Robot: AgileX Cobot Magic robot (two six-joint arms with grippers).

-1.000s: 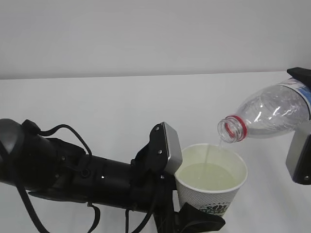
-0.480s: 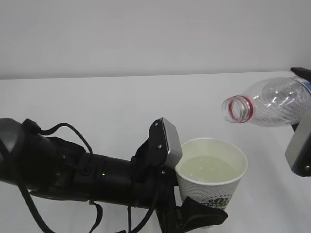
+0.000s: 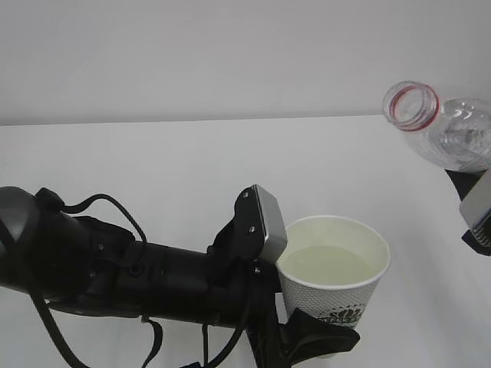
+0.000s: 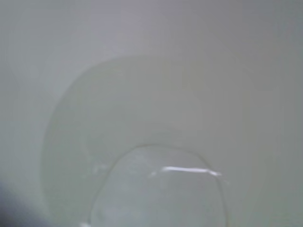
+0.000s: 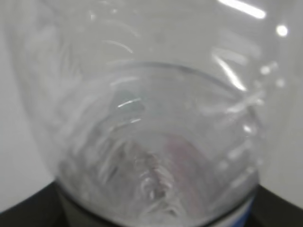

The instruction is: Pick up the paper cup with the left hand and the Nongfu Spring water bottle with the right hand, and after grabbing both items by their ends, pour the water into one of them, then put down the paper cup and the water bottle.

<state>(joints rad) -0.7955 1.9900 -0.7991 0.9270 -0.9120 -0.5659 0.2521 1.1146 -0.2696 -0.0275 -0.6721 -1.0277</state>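
We see the left hand [image 3: 311, 341] pinching the paper cup [image 3: 335, 280] lower centre, water [image 3: 326, 264] inside, right hand [image 3: 479, 211] clamping the Nongfu Spring water bottle [image 3: 449, 130] upper right, mouth raised

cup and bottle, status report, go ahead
Left gripper holding paper cup, upright, water inside. Right gripper holding bottle, mouth tipped up, no stream. Nothing between them.

The left hand [image 3: 318, 341] and paper cup [image 3: 334, 276] block the front. Behind them the white table [image 3: 176, 165] lies bare — the Nongfu Spring water bottle [image 3: 445, 126] hangs high at right.
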